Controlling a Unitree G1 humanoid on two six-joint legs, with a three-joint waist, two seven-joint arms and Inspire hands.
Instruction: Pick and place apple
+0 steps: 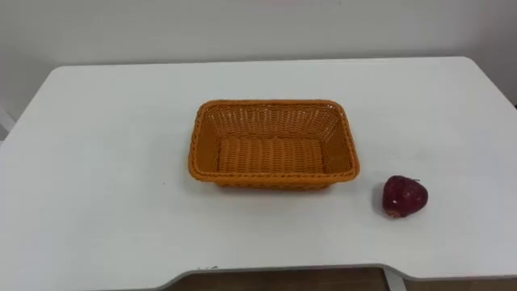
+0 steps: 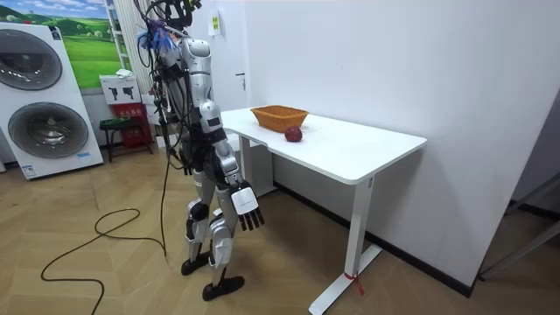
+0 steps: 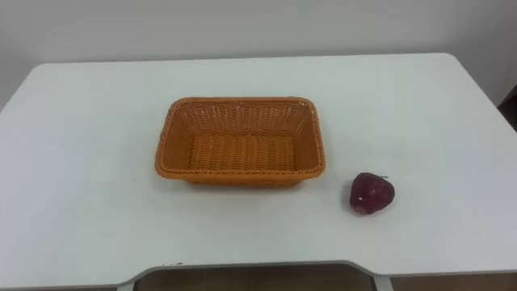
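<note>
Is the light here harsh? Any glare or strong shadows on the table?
Left eye view: the light is soft and even; the table shows no glare, and the apple has glints and a faint shadow under it. Room view: the basket and apple are evenly lit too.

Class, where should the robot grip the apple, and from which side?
I would grip the apple round its widest middle, coming from above on the robot's right with the right hand. It is round and lies clear of the basket on the table, so nothing blocks that side.
</note>
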